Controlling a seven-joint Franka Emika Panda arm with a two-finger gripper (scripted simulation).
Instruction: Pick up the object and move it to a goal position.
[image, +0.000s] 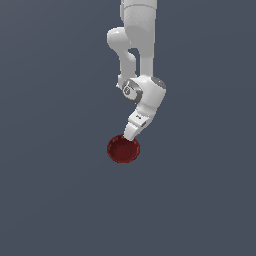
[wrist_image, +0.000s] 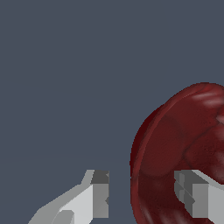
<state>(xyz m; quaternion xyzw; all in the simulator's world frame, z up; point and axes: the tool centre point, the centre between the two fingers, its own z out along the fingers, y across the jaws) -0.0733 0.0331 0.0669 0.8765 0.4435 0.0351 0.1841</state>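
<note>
- One arm (image: 142, 60) is seen in the exterior view, hanging down from the top edge against a plain dark grey-blue ground (image: 50, 150), with its white links bent towards the exterior view's left at the wrist.
- One gripper (image: 130, 136) is carried at the end of that arm, and its tip is met by the upper rim of the bowl (image: 123, 149) on the exterior view's right side of that rim.
- The bowl is shown as small, round and dark red, with its opening turned towards the camera and a faintly mottled inside.
- In the wrist view, two fingers are shown apart: one finger (wrist_image: 98, 194) is seen outside the bowl's rim with a gap of grey ground between them, and the other finger (wrist_image: 197, 197) is seen within the bowl's glossy, ribbed inside (wrist_image: 183, 144).
- The jaws are held spread with the bowl's wall between them; no clamping on the wall is shown.
- Whether the bowl rests on a surface cannot be told.
</note>
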